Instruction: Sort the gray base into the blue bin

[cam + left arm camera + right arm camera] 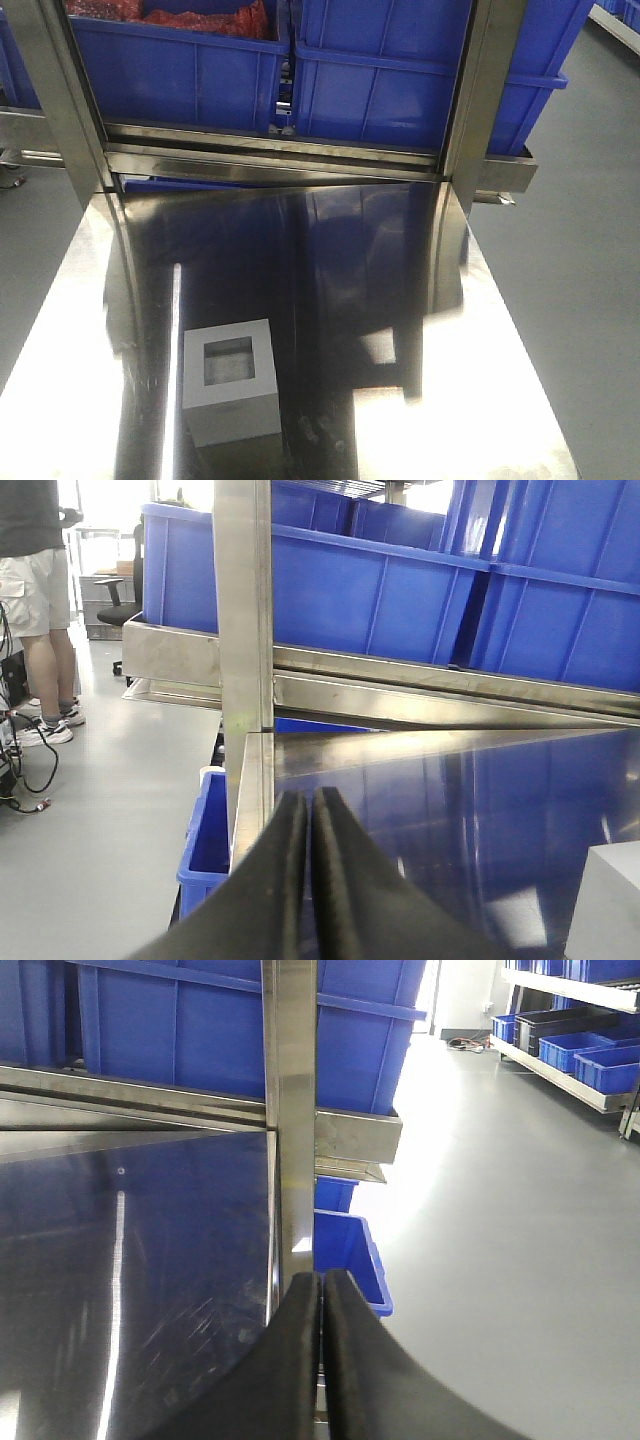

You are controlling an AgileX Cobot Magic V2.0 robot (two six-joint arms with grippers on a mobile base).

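The gray base (230, 385) stands on the shiny steel table (400, 330) near its front left, square recess facing up. Its corner shows at the lower right of the left wrist view (606, 905). My left gripper (308, 796) is shut and empty, over the table's left edge, to the left of the base. My right gripper (322, 1276) is shut and empty, over the table's right edge. One blue bin (205, 840) sits low beside the table's left side, another (348, 1250) low beside its right side. Neither gripper shows in the front view.
Large blue crates (380, 80) fill a steel shelf behind the table; the left one (180, 60) holds red material. Upright steel posts (243, 610) (292, 1120) stand at the table's far corners. A person (35, 580) stands on the floor at the far left.
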